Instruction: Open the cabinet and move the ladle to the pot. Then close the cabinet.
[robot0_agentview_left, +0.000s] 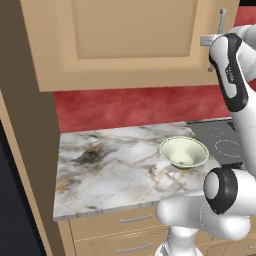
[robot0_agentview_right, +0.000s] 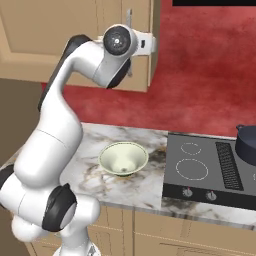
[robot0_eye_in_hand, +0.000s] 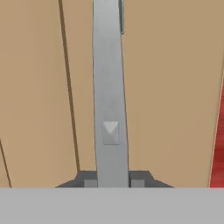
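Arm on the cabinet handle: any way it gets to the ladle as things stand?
Probably not yet. The tan wooden cabinet door looks shut, with the tool clamped around its grey metal bar handle; the door has to swing open first.

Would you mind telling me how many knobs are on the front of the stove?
2: one knob at the left and another just right of it; the stove runs out of frame, so more may be hidden.

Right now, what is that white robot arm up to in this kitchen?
The arm has reached up to the tan wall cabinet, and its gripper sits around the door's long grey bar handle, one finger tip on each side. The door looks shut. Below, a pale green bowl sits on the marble counter, and a dark pot stands on the stovetop to the right.
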